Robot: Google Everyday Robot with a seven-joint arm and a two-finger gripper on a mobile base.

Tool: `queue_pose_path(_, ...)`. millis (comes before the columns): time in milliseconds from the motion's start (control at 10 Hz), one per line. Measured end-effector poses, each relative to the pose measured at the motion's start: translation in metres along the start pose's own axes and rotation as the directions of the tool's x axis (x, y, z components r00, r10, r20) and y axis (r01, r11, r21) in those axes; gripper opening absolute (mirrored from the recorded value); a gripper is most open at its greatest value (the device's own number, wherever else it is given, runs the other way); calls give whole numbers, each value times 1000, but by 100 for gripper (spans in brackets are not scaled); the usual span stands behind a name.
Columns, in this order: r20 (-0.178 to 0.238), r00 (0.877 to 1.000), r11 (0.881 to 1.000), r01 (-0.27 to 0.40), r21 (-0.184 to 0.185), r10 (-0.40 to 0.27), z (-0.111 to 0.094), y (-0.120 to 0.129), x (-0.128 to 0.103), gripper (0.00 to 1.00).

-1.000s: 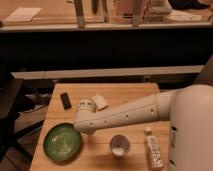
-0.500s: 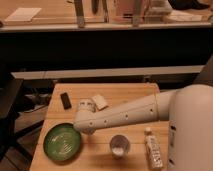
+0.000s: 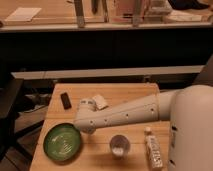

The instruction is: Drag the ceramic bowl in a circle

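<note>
Presumably for dragging leverage, the bowl [image 3: 61, 143] lies just beside our end effector [image 3: 84, 128], whose grip we cannot tell.

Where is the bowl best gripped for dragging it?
Probably on its rim at the far right edge, coming down from above. The bowl is wide, shallow and upright, so only the thin rim offers a pinch; the gripper hangs at that edge, under the arm.

The lone camera is looking down from close above, along the white arm [image 3: 131, 113] to its gripper [image 3: 85, 128] over the pale wooden table [image 3: 126, 92].
</note>
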Motion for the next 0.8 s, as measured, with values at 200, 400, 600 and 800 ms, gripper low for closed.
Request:
queue_pose_path(200, 15, 996, 996, 84, 2, -84, -7, -10, -3, 55)
queue_pose_path(400, 35, 985, 986, 166, 10, -167, -15, -21, -7, 74)
queue_pose_path(600, 59, 969, 971, 238, 22, -239, -21, -31, -11, 80)
queue_pose_path(800, 67, 960, 962, 272, 29, -273, -24, -37, -15, 80)
